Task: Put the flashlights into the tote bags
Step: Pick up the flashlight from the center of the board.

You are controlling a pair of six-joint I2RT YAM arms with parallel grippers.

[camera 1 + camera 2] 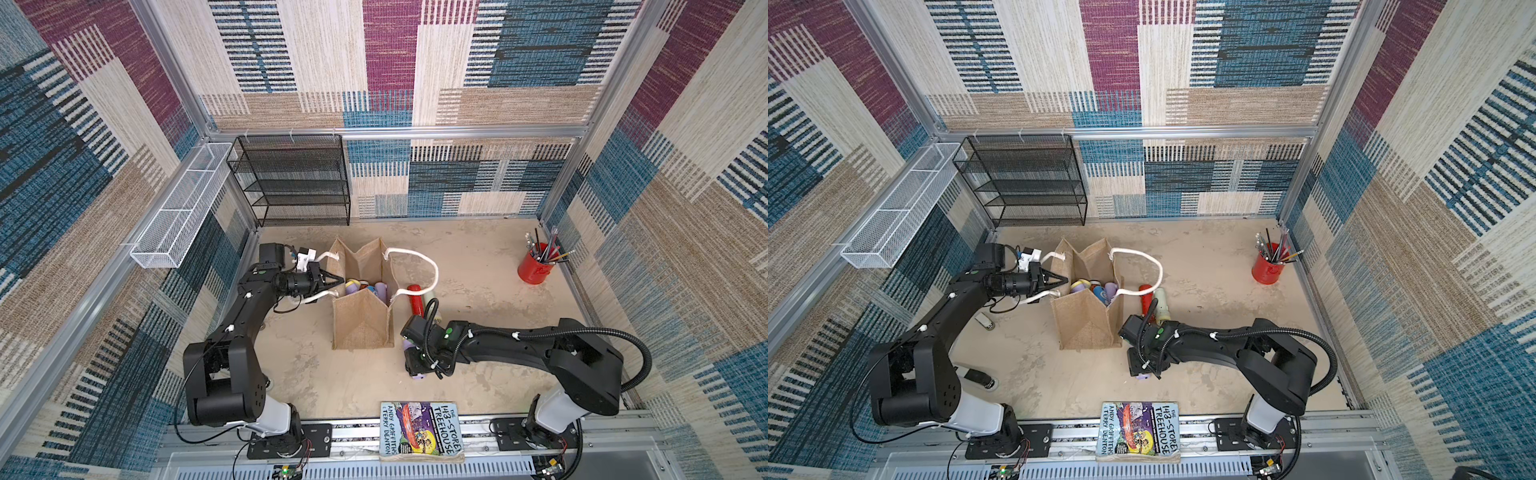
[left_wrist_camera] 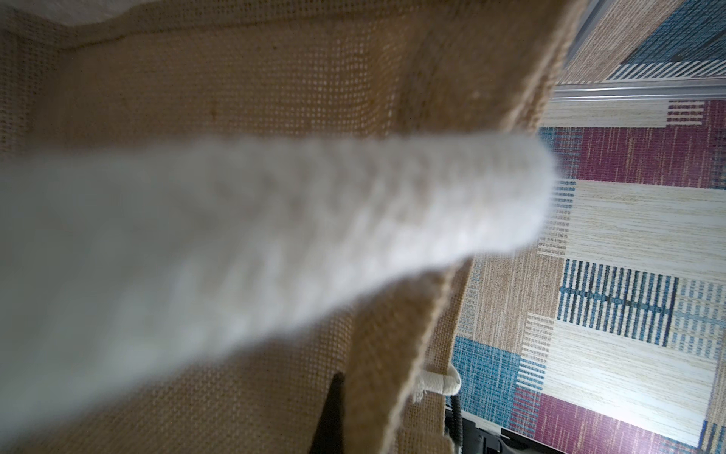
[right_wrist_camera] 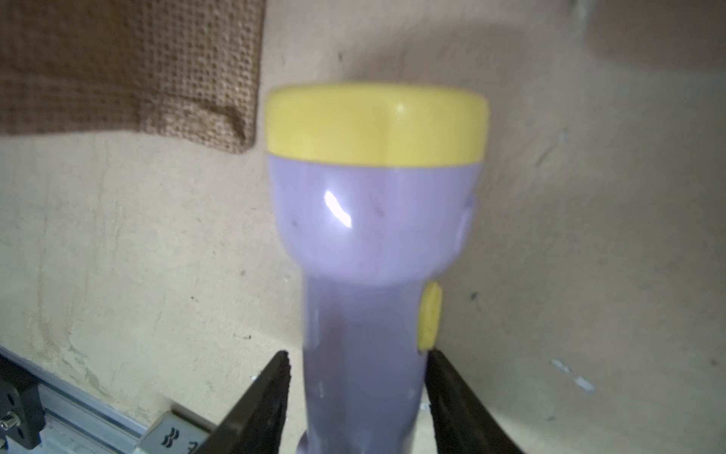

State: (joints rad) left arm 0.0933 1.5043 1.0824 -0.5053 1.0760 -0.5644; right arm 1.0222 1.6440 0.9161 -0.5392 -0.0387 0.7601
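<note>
Both seemingly served loading. Left jaws pinched the burlap tote bag (image 1: 361,328) open by its rim; right jaws, spread, straddled a lilac flashlight (image 3: 373,220).

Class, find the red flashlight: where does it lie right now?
In a top view, the red flashlight lies on the table just right of the burlap bag, beside a pale green flashlight.

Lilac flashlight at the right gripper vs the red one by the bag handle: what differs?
The lilac flashlight has a yellow collar; the red flashlight shows none. The lilac one lies at a bottom corner of the tote bag, the red one beside its rope handle. The right gripper straddles the lilac one; none is near the red one. Both lie on the table, outside the bag.
</note>
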